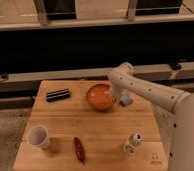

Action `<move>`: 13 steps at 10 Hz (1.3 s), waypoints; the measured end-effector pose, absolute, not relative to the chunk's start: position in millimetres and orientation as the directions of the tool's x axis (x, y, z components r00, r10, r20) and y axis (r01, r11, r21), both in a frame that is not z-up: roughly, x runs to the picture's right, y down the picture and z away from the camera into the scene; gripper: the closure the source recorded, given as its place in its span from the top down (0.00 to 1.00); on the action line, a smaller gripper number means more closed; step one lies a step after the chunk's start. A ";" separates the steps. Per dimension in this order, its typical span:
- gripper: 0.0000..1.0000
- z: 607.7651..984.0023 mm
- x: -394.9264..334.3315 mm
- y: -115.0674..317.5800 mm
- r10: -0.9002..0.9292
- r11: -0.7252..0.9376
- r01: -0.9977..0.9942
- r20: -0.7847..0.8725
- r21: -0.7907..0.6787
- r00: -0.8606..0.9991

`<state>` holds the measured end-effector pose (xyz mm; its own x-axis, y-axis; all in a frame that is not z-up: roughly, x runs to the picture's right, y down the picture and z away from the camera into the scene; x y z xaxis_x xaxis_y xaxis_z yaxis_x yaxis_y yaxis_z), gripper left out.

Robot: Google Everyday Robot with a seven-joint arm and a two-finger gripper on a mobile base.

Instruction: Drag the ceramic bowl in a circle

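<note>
The ceramic bowl (99, 97) is round, glossy and orange-red. It sits on the wooden table (105, 130) at the back, right of the middle. My gripper (114, 94) is at the bowl's right rim, touching it or just above it. The white arm (150, 92) reaches in from the right and hides the gripper's end.
A black flat bar (57, 94) lies at the back left. A white cup (38, 136) stands at the front left. A dark red oblong thing (79, 149) lies at the front middle, and a small white bottle (132, 142) at the front right. A blue object (126, 101) lies right of the bowl.
</note>
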<state>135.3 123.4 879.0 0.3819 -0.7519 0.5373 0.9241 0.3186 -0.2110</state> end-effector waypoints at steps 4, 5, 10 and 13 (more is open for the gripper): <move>0.00 860.9 122.9 141.7 -0.759 0.303 0.937 0.550 -0.175 0.348; 0.00 858.1 119.9 144.7 -0.760 0.300 0.939 0.553 -0.167 0.341; 0.00 841.4 106.2 169.9 -0.756 0.283 0.950 0.580 -0.131 0.305; 0.00 833.6 92.5 182.0 -0.754 0.271 0.957 0.596 -0.102 0.277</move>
<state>92.5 182.0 833.6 0.2766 -0.7542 0.5956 0.9573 0.2705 -0.1020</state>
